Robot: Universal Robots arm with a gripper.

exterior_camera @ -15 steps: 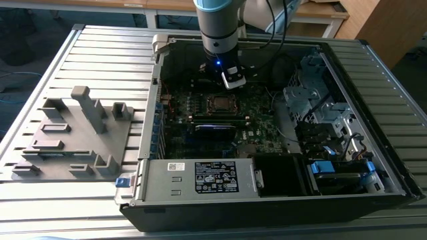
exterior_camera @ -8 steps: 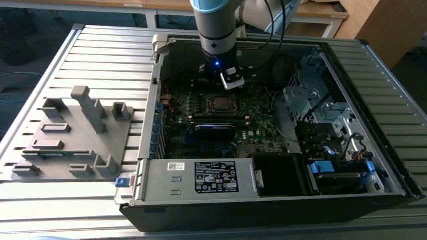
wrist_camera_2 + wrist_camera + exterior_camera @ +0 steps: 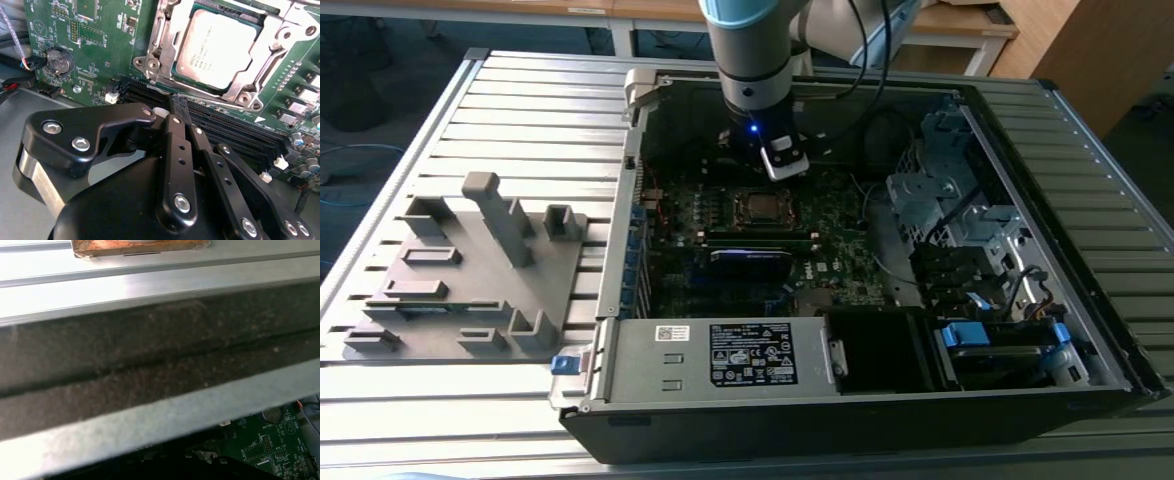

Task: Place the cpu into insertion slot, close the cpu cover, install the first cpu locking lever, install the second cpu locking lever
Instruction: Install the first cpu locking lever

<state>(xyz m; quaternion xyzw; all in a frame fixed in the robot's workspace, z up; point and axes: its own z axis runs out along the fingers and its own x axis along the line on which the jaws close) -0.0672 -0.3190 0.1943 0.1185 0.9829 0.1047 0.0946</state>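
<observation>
Black gripper [image 3: 179, 107] poised beside seated cpu [image 3: 218, 47]

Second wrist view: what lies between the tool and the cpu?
In the second wrist view, long black memory slots and the cpu cover's metal edge lie between the tool and the cpu.

Ribbed metal table [image 3: 520, 110], wooden desks [image 3: 947, 25] behind, dark floor [image 3: 400, 50]

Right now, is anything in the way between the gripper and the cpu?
Nothing visible. In the second wrist view the gripper sits beside the cpu, which already lies in the slot with the cover framing it.
</observation>
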